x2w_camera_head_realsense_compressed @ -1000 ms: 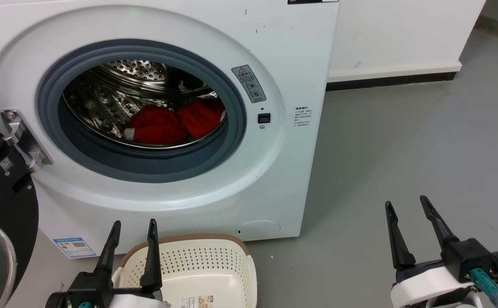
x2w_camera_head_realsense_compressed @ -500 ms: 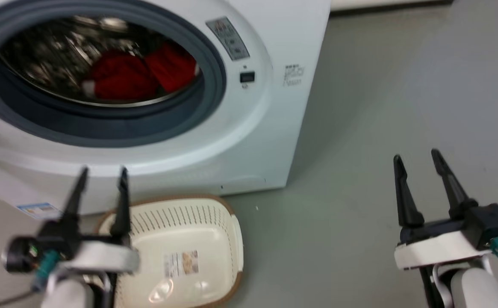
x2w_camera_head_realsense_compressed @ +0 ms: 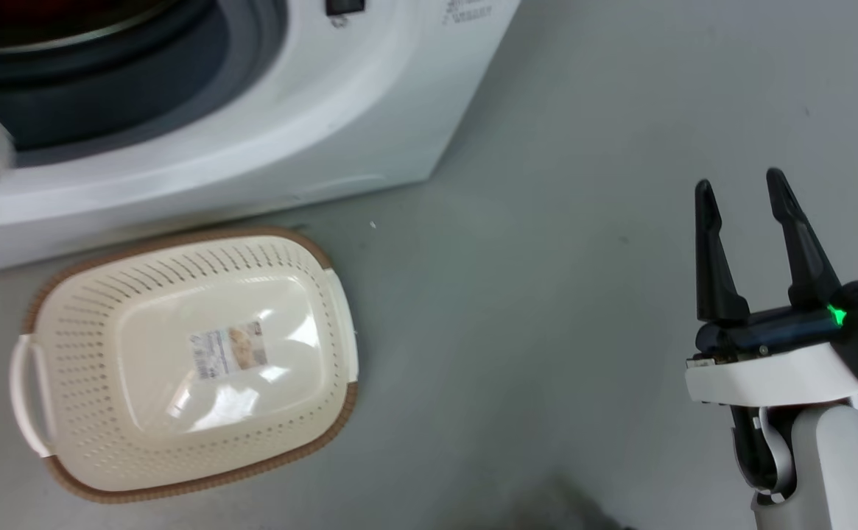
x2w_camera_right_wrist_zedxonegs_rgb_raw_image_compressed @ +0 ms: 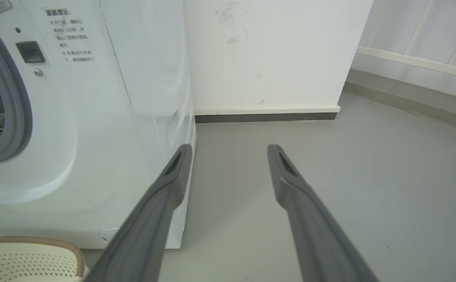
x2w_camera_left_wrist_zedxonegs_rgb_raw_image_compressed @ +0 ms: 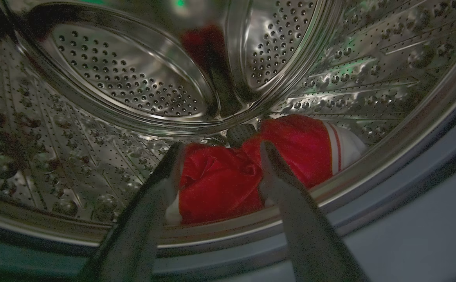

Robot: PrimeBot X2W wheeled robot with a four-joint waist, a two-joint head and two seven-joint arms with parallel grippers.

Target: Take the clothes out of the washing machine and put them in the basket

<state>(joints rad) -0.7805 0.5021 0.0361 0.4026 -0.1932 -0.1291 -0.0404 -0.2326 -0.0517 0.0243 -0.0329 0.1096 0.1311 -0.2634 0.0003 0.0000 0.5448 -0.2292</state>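
Fingers of the left gripper (x2w_camera_left_wrist_zedxonegs_rgb_raw_image_compressed: 220, 156) stand spread at the drum's lip, framing the plain red garment (x2w_camera_left_wrist_zedxonegs_rgb_raw_image_compressed: 216, 188). The striped one (x2w_camera_left_wrist_zedxonegs_rgb_raw_image_compressed: 310, 145) lies beyond at 2 o'clock, both low in the washing machine (x2w_camera_left_wrist_zedxonegs_rgb_raw_image_compressed: 134, 86). Reaching is the step in hand; next the tips must sink into cloth and pinch, though dim light may hide the gap left. The right gripper (x2w_camera_head_realsense_compressed: 739, 184), also spread, idles at 4 o'clock, and the basket (x2w_camera_head_realsense_compressed: 311, 294) waits at 8. A second ago both grippers hung outside; the camera has tipped down.
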